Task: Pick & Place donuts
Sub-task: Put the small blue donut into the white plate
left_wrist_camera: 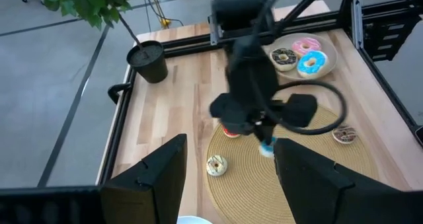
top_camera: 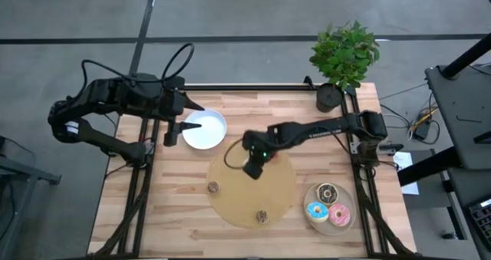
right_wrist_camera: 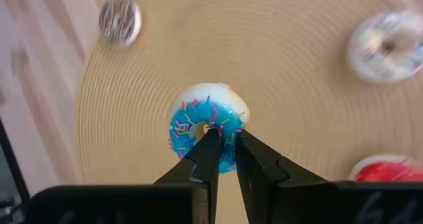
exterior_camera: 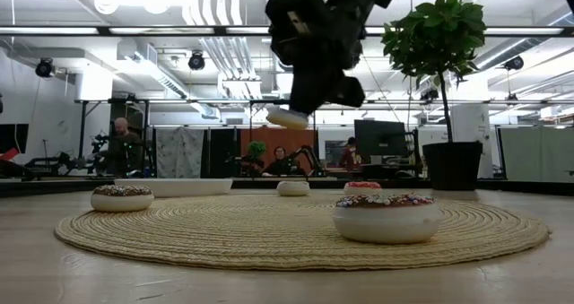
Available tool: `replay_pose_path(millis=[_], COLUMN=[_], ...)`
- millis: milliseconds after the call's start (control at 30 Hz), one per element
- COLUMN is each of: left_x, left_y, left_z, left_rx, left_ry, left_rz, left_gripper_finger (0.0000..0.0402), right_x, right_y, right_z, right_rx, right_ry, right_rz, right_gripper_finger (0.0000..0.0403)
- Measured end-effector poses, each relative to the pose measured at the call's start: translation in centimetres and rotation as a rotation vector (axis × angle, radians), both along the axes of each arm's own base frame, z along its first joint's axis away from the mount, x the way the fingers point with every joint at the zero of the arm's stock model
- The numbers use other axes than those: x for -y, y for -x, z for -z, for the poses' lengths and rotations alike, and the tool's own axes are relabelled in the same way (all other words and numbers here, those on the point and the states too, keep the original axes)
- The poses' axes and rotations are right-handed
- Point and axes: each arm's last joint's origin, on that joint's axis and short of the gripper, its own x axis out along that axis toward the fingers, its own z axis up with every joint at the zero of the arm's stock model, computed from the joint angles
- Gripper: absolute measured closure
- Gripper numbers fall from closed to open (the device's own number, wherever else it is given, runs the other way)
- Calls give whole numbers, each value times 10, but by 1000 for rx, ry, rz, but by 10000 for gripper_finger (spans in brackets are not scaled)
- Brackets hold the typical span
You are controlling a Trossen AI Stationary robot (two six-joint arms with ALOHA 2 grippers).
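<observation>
My right gripper (top_camera: 253, 168) hangs over the round tan board (top_camera: 288, 187), shut on a small blue-iced donut (right_wrist_camera: 205, 128) with sprinkles. In the low view that donut (exterior_camera: 289, 117) is well above the board. A small red donut (right_wrist_camera: 390, 168), a white-iced one (right_wrist_camera: 386, 45) and two brown ones (top_camera: 213, 187) (top_camera: 261, 215) lie flat on the board. Three larger donuts, chocolate (top_camera: 328, 192), blue (top_camera: 316, 211) and pink (top_camera: 339, 213), lie on a beige plate (top_camera: 349, 202) at the near right. My left gripper (top_camera: 175, 130) waits open beside the white plate (top_camera: 205, 130). My right gripper holds the blue donut by one side of its ring (right_wrist_camera: 228, 141). One finger (right_wrist_camera: 206, 151) reaches into the hole and the other (right_wrist_camera: 254, 161) is outside the rim. The fingers come from above, pointing down. The donut hangs below them, icing up, clear of the board.
A potted plant (top_camera: 341, 60) stands at the table's far right corner. The table's black frame rails (top_camera: 360, 168) run along both sides. Bare wood lies to the left of the board. People sit in the room beyond the table's far edge (exterior_camera: 121, 138).
</observation>
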Motion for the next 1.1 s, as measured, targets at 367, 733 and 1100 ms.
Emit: replay_pose_path(millis=[367,733,1100], left_x=[-1,-2,-2], left_y=[4,3,3], left_z=[-1,-2,-2], left_rx=[8,14,17], left_ry=[-24,-30,-27], left_rz=[-43,-61,-66], left_gripper_finger=[203,203,203], right_x=[56,103,130], right_y=[-7,-27,-77], right_z=[-21,-27,-24], right_rx=[91,148,224], right_ry=[45,60,95], right_rz=[68,99,59], right_gripper_finger=[365,365,365])
